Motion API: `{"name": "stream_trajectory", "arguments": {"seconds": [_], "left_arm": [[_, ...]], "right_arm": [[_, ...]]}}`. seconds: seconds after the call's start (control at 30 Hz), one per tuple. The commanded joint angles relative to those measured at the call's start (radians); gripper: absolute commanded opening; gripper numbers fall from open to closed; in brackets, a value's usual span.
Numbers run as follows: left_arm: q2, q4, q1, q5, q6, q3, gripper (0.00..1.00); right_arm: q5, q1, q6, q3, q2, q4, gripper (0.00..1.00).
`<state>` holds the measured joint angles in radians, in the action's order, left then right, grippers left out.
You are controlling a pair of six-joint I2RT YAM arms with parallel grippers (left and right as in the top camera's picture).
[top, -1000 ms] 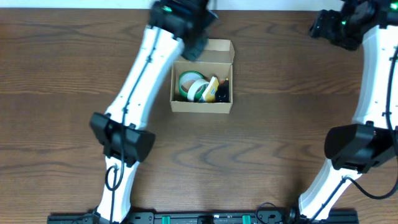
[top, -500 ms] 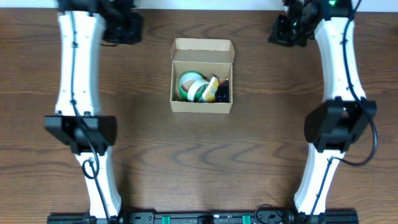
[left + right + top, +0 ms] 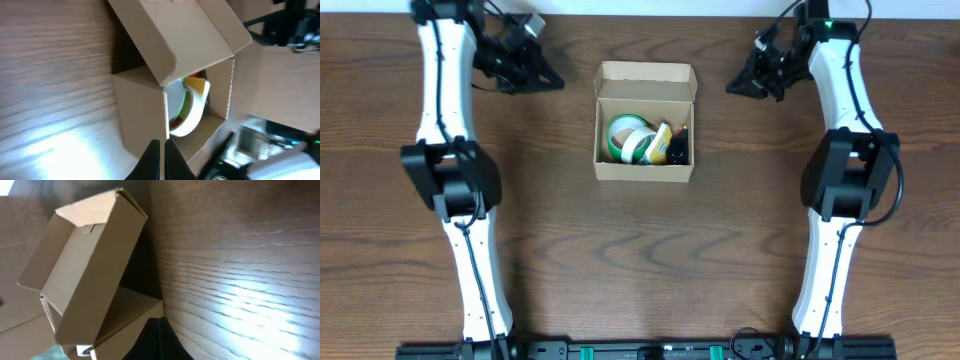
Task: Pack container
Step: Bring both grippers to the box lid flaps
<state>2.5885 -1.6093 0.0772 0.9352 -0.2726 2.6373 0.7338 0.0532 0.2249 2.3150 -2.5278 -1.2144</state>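
Note:
The container (image 3: 645, 171), a tan cardboard box, stands open on the table with its lid flap (image 3: 647, 84) upright at the back. Inside lie a green and white tape roll (image 3: 626, 139) and a yellow and black item (image 3: 668, 146). My left gripper (image 3: 557, 84) is shut, empty, and points at the box's left back corner from a short way off. My right gripper (image 3: 731, 88) is shut, empty, and points at the right back corner. The left wrist view shows the box wall (image 3: 142, 117), the tape roll (image 3: 189, 107) and closed fingertips (image 3: 162, 150). Closed fingertips (image 3: 157, 325) appear beside the box (image 3: 127, 317) in the right wrist view.
The brown wooden table (image 3: 650, 260) stretches out around the box. Both white arms reach in from the front edge along the left (image 3: 445, 120) and right (image 3: 855, 120) sides.
The left arm has swung off the box's lid to the left of the box. The right arm has come in from the far right. Both grippers have closed.

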Motion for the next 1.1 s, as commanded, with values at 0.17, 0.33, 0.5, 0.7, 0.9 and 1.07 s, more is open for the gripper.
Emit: {"name": "stream_trajectory", "arguments": {"seconds": [0.17, 0.33, 0.5, 0.7, 0.9, 1.07], "left_arm": [[0.095, -0.006, 0.021, 0.140, -0.038, -0.005, 0.06], [0.148, -0.008, 0.021, 0.167, -0.037, -0.005, 0.06], [0.222, 0.005, 0.021, 0.284, -0.038, -0.005, 0.06], [0.270, 0.044, 0.021, 0.322, -0.020, -0.005, 0.06], [0.283, 0.154, 0.018, 0.347, 0.099, -0.005, 0.08], [0.284, 0.260, 0.002, 0.352, 0.227, -0.005, 0.10]], "right_arm": [[0.087, -0.028, 0.014, -0.002, -0.073, -0.001, 0.01], [0.113, -0.047, 0.006, -0.002, -0.092, 0.000, 0.01], [0.113, -0.059, -0.002, -0.002, -0.092, 0.010, 0.01], [0.113, -0.061, -0.002, -0.002, -0.092, 0.014, 0.01], [0.112, -0.061, -0.002, -0.002, -0.092, 0.024, 0.01], [0.112, -0.064, -0.001, -0.002, -0.092, 0.044, 0.01]]}}
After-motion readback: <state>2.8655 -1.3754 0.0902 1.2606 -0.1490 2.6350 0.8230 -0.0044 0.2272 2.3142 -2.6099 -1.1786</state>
